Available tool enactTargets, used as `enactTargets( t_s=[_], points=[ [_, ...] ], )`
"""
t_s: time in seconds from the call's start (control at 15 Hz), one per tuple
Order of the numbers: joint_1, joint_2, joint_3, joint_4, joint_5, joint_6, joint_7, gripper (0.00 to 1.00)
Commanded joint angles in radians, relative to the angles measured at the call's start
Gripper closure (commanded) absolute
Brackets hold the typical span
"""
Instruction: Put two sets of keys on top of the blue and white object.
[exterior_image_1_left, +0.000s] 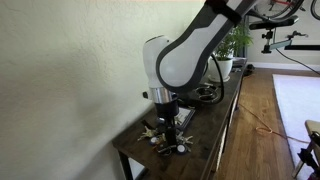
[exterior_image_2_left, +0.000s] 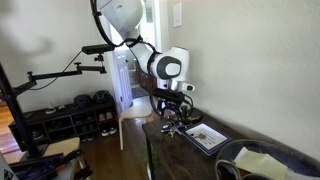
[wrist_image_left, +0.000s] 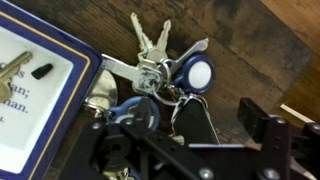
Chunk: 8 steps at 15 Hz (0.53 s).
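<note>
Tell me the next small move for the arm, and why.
Probably close the jaws on the silvery key bunch with the round blue fob: it lies on the dark wooden table beside the blue and white flat tray, and the open gripper hovers over it.

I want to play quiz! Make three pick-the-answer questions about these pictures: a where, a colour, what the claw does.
1. Where is the key bunch with the round fob? A in a bowl; B on the wooden table; C on the floor.
2. The border of the flat object is: A red; B green; C blue.
3. The jaws of the gripper stand: A apart; B shut tight; C shut on a spoon.
Answers: B, it lies on dark wood; C, blue rims the white face; A, the jaws stand far apart.
</note>
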Motion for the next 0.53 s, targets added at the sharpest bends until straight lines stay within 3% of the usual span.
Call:
enactTargets(
  t_s=[0.0, 0.47],
  points=[
    [-0.003, 0.018, 0.003, 0.034, -0.023, -0.033, -0.032, 0.4],
    [-0.011, 0.007, 0.002, 0.023, -0.011, -0.025, -0.033, 0.85]
  ],
)
